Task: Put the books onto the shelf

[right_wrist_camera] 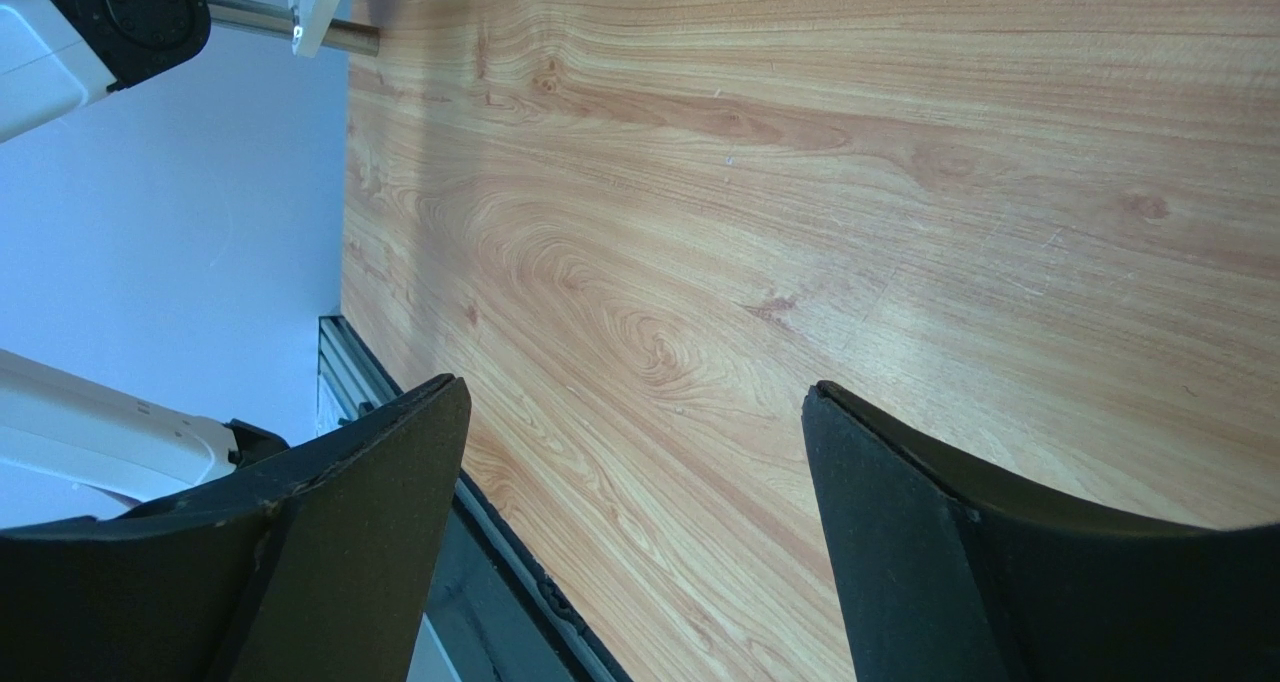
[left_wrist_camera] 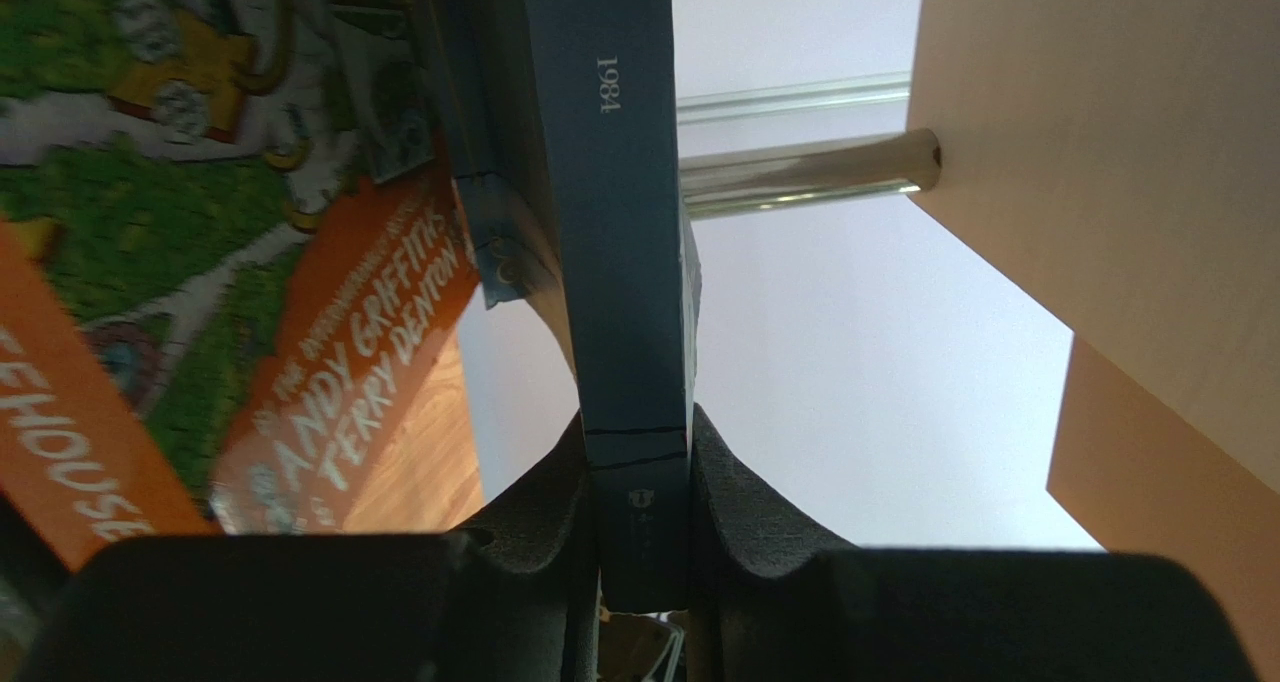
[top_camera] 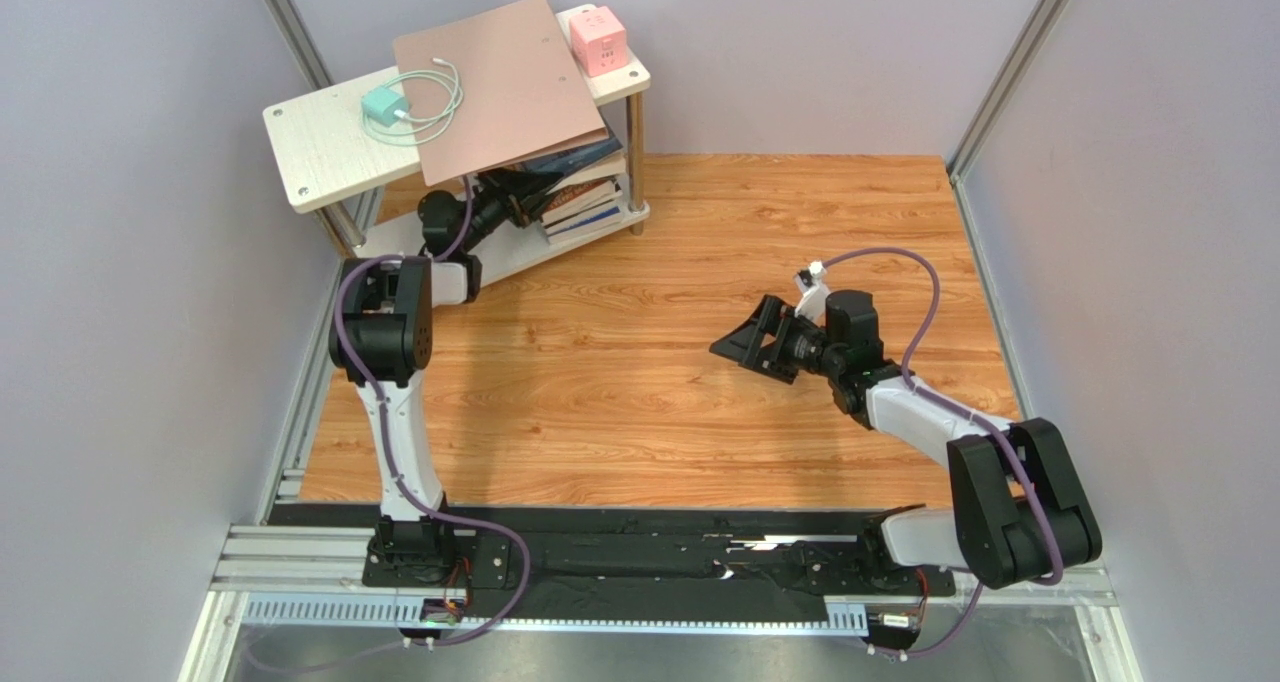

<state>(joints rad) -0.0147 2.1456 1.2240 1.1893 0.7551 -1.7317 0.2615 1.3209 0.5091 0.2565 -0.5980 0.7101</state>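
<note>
Up in the upper left of the overhead view stands the shelf, with a pinkish-brown board, a teal charger and a pink cube on its top tier. Stacked books lie flat at the right end of the lower tier, and the left gripper reaches in under the top tier.

At the left of its wrist view, an orange book reads "ANDY GRIFFITHS", "TERRY DENTON" and a cut-off "EHOUSE". At centre, the pads are clamped on the spine of a grey-blue book marked "1984".

Right of centre overhead, the right gripper hangs over the wood floor, jaws spread wide and holding nothing.
</note>
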